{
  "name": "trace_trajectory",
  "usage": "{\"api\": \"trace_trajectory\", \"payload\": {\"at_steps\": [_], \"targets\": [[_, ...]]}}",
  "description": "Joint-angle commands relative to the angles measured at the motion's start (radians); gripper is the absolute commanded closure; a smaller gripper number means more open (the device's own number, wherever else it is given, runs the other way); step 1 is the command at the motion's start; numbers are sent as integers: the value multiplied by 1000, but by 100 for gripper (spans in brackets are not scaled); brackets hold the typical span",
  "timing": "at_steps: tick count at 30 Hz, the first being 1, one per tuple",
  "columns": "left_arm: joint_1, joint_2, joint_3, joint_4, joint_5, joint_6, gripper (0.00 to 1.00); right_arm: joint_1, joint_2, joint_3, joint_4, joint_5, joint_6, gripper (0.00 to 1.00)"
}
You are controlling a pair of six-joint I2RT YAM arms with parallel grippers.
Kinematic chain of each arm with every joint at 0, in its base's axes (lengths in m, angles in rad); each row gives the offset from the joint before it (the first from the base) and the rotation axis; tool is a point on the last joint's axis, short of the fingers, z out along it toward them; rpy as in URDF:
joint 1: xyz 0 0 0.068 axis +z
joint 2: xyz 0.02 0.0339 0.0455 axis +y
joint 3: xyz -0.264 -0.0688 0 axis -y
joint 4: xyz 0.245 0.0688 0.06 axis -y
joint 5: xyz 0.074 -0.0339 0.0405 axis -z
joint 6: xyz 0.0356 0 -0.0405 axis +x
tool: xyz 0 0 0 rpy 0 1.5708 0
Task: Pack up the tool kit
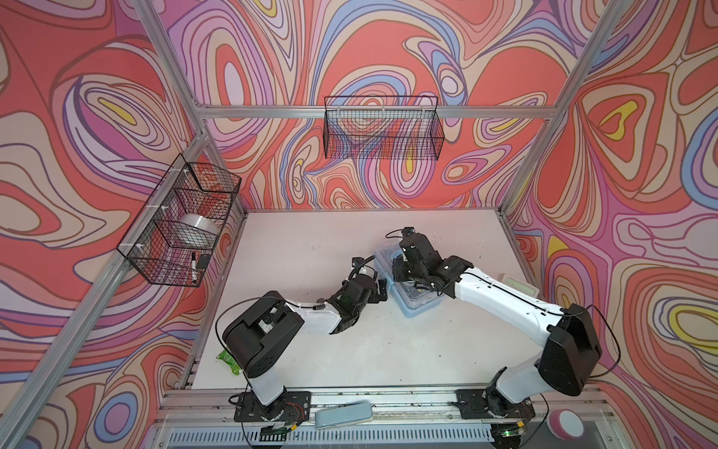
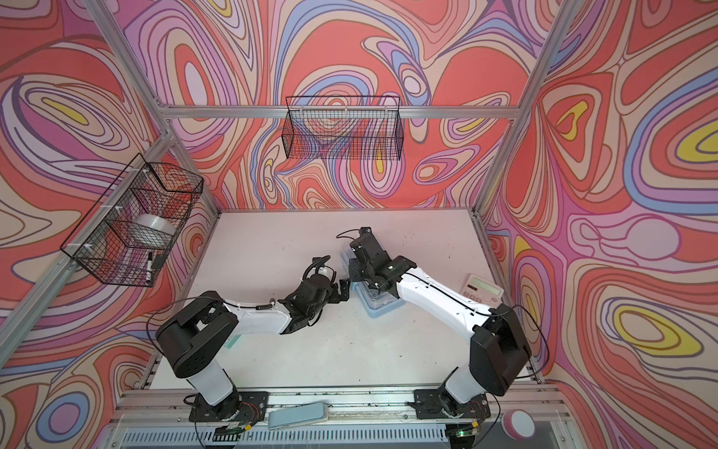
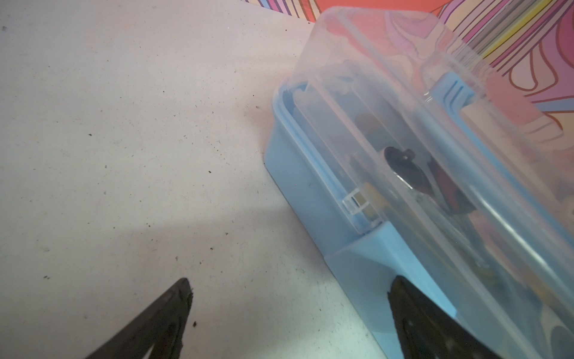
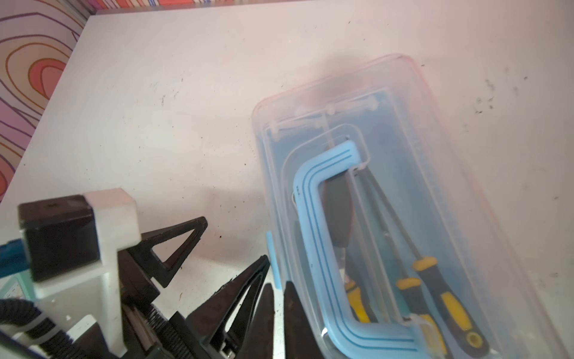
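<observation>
The left tool (image 3: 290,284) stands wide open low over the white desk (image 1: 311,248), one finger just beside the light blue rectangular plastic case with a clear lid (image 4: 435,186), which lies right of the desk's middle. Its blue C-shaped handle (image 4: 313,233) lies flat over yellow-and-black screwdrivers (image 4: 435,286), and the right tool (image 4: 279,287), at the case's long edge, is pinched nearly shut.

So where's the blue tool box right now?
In both top views the tool box sits right of centre on the table, under the right arm, the open left hand just beside its left edge and the calculator further right.
</observation>
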Motion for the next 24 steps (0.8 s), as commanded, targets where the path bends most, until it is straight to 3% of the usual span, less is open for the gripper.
{"api": "trace_trajectory", "payload": {"at_steps": [1, 7, 10, 12, 14, 19, 24], "targets": [[-1, 22, 24, 24, 18, -14, 0, -57, -36, -44, -1, 42, -12, 91], [0, 29, 22, 27, 19, -21, 0, -156, -74, -98, 8, 36, -42, 91], [0, 35, 23, 30, 23, -26, 0, -192, -81, -119, 11, 41, -63, 84], [0, 38, 24, 30, 23, -25, 0, -205, -79, -124, 15, 25, -91, 75], [0, 40, 26, 25, 22, -25, 0, -213, -76, -128, 22, -3, -128, 58], [0, 42, 25, 21, 20, -30, 0, -234, -70, -151, 59, -93, -172, 35], [1, 48, 35, 12, 25, -31, 0, -262, -44, -153, 62, -103, -171, 28]]}}
